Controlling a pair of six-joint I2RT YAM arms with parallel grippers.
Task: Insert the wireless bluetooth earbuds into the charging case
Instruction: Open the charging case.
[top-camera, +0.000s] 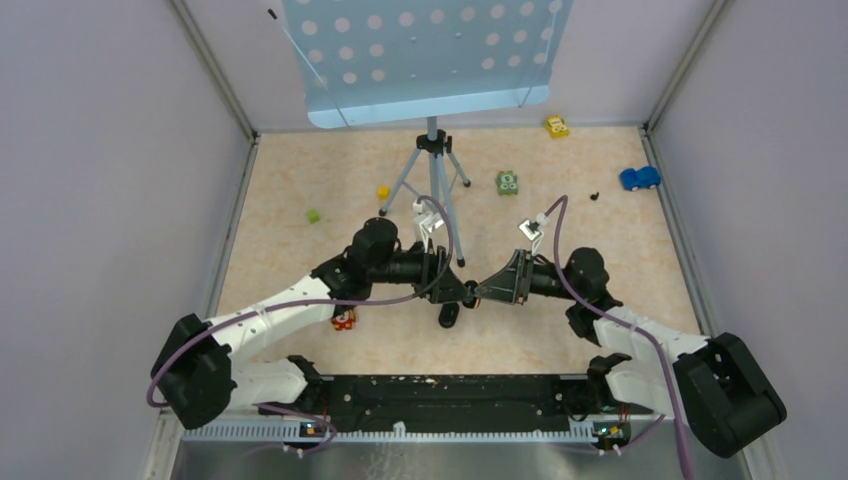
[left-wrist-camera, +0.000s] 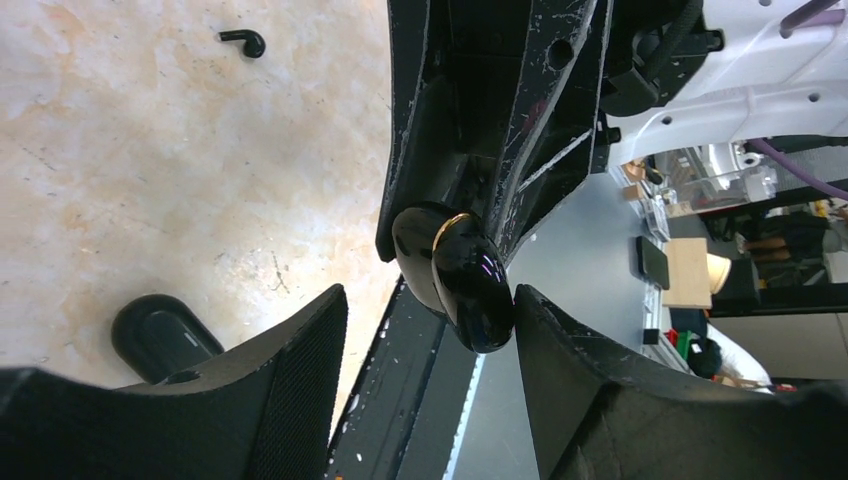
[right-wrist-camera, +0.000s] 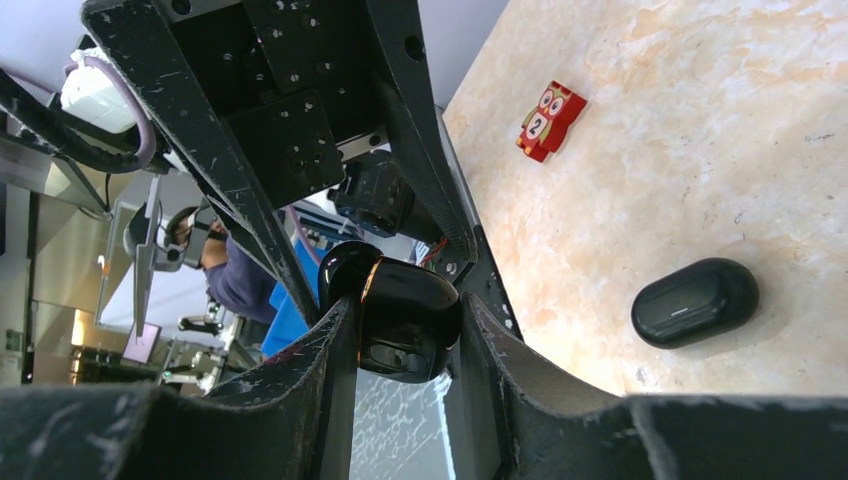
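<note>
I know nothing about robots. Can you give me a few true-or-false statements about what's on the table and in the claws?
1. The charging case is held above the table. True.
2. The right gripper is empty. False: it pinches a glossy black case with a gold ring.
3. A small black earbud lies loose on the table. True.
4. The toy car at the far right is red. False: it is blue.

txt: "2" | on: red owl blk (right-wrist-camera: 549, 120) | else: none legible
</note>
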